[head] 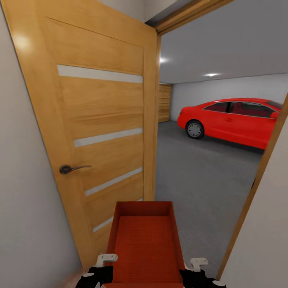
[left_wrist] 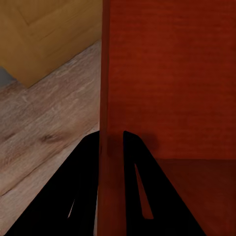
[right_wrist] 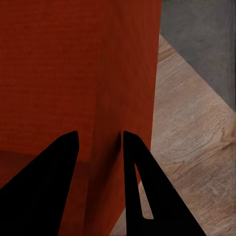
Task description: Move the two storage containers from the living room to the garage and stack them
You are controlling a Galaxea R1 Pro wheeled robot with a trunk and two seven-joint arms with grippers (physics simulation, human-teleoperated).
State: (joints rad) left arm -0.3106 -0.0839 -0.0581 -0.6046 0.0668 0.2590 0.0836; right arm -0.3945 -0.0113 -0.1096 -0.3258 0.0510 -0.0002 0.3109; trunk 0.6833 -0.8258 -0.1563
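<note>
Hands first: the left hand (left_wrist: 112, 147) and right hand (right_wrist: 98, 145) each pinch a side wall of the open orange-red rectangular storage container (head: 146, 244), carried low between them over light wood planks (right_wrist: 196, 147). Left stands the open orange-brown wooden door (head: 96, 132). Beyond lie the garage's dark grey concrete floor (head: 200, 176) and a red car (head: 236, 120).

Along our left end effector (left_wrist: 110, 147) we see two black fingers (left_wrist: 142, 187) straddling a thin orange-red wall of the storage container (left_wrist: 167, 78), one finger on each side, pressed against it. The container's ribbed inner face lies beyond one finger. On the outer side, light wood plank flooring (left_wrist: 44, 132) runs below, and the orange-brown wooden door (left_wrist: 44, 34) stands beyond it.
</note>
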